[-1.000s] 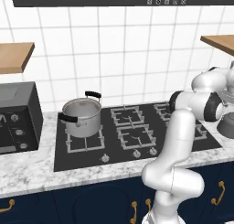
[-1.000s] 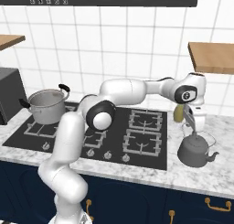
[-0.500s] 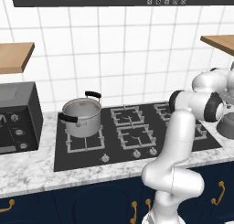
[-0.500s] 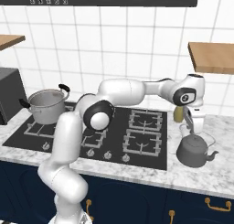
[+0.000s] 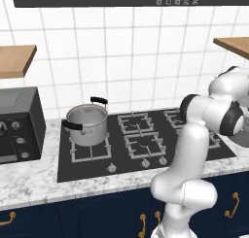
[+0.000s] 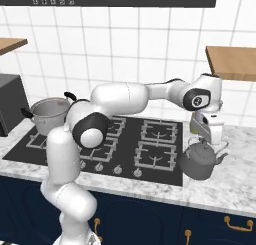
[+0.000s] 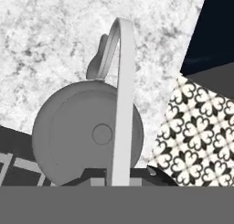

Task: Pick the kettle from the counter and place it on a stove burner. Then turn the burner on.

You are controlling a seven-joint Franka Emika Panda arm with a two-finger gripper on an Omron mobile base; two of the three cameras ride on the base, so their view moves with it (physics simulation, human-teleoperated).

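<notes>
Right base view: the two-finger gripper [image 6: 208, 139] is clamped on the thin arched handle of the squat grey metal kettle [image 6: 198, 161], held just above the white-and-grey marbled counter [image 6: 235, 181], at three o'clock from the black cooktop [image 6: 165, 175].

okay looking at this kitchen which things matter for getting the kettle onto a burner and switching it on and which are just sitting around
Part of the job:
- kettle, held just above the counter right of the cooktop
- tool, shut on the kettle's wire handle
- stove burner, free, nearest the kettle
- knobs along the cooktop's front

Just lying about:
- steel pot on the rear left burner
- wooden shelf
</notes>
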